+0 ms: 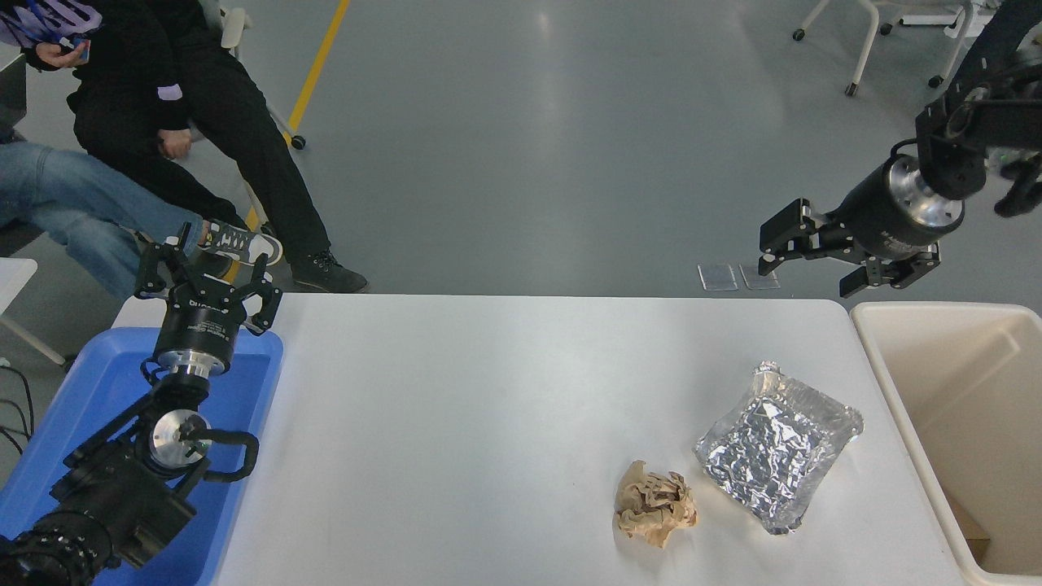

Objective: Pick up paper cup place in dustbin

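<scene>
The paper cup does not show in the head view. The cream-beige dustbin (977, 391) stands off the table's right edge; its deep inside is only partly in view. My right gripper (806, 270) hangs high above the table's far right corner, just left of the dustbin, open and empty, fingers pointing mostly down. My left gripper (207, 260) is parked at the lower left over the blue tray, open and empty.
A crumpled brown paper wad (654, 503) and a crinkled silver foil pouch (777, 446) lie on the white table (488, 407) at the front right. A blue tray (98, 391) sits at the left edge. People sit beyond the far left corner.
</scene>
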Motion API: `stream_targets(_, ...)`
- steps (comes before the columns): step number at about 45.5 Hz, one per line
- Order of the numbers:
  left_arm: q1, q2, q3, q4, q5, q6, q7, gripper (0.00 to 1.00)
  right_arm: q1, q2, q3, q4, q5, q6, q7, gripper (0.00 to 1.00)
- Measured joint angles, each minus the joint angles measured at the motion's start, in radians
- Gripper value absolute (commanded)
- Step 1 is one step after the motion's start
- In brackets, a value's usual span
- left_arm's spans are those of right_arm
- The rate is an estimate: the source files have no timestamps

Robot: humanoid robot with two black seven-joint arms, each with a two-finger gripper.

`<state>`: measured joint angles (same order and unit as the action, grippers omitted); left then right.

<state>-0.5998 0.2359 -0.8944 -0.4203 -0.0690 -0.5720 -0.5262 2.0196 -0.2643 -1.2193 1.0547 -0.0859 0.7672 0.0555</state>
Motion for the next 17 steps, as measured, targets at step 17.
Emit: stream_targets(17, 0.0, -0.001, 0.0, 0.0, 0.0, 0.0, 0.0, 0.99, 0.063, 0.079, 0.007, 0.011, -0.014, 0.015, 0.001, 1.0)
